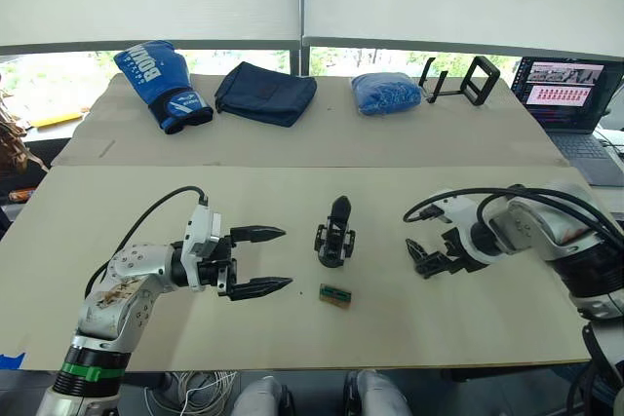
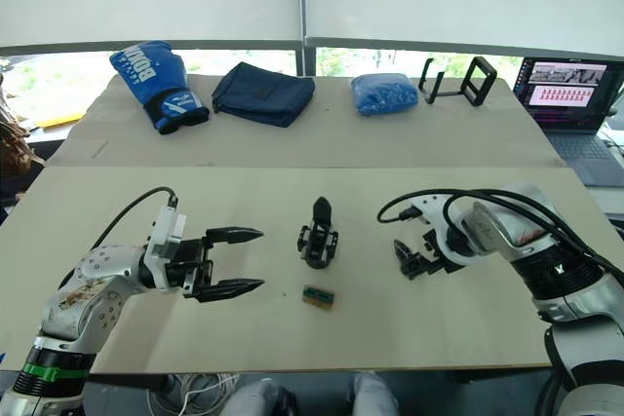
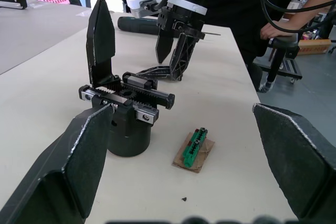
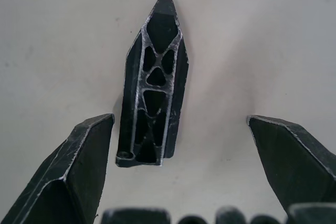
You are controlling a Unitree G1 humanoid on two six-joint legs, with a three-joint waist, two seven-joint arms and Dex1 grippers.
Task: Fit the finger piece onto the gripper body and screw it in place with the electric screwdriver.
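A: Finger piece [image 4: 153, 85] — where, and in what state?
B: Flat on the worktop [image 1: 117, 211], lying between the parted jaws of the right gripper [image 1: 426, 261]. The right wrist view shows its ribbed open face up and its pointed tip away from the wrist. Neither finger [image 4: 73, 169] touches it.

A: Right gripper jaws?
B: Wide apart, lowered close over the worktop, holding nothing.

A: Left gripper [image 1: 261, 260]?
B: Jaws wide, empty, fingers level above the worktop, pointing toward the gripper body [image 1: 334, 238].

A: Gripper body?
B: Upright at mid-worktop, between the two grippers and apart from both. One black pointed finger stands on its metal rail.

A: Other items?
B: A small green part [image 1: 335, 295] on a brown scrap, just in front of the gripper body. At the far edge: blue boxing glove [image 1: 161, 85], dark pouch [image 1: 265, 93], blue bundle [image 1: 387, 93], black frame [image 1: 460, 81], laptop [image 1: 570, 94].

A: Electric screwdriver [image 3: 139, 25]?
B: Seen in the left wrist view, lying on the worktop beyond the right gripper. A person's arm [image 3: 294, 17] is behind it.
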